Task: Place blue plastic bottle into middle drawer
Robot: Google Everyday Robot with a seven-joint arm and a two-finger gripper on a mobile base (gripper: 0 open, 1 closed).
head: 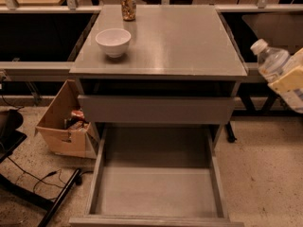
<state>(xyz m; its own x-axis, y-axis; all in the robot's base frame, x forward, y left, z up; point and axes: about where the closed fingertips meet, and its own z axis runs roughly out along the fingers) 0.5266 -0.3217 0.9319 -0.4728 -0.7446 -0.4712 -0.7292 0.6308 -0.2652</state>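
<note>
Where the right edge of the view cuts it off, a cream-coloured claw (289, 82) grips a clear, faintly blue plastic bottle (273, 60) around its body, holding it in the air beside the grey metal bench (180, 41). The bottle leans with its white cap (259, 46) up and to the left, near the bench's right edge but apart from it; its lower part shows below the claw. Below, the wide grey metal middle drawer (156, 193) is pulled far out, its flat floor open between low side walls and a thin front lip. Above it a shallower grey drawer (156, 109) sits nearly closed. A round white bowl (113, 42) and a short patterned brownish can (128, 5) stand on the bench's left part, well apart from the bottle. A brown cardboard box (61, 122) rests on the ground left of the drawers.
</note>
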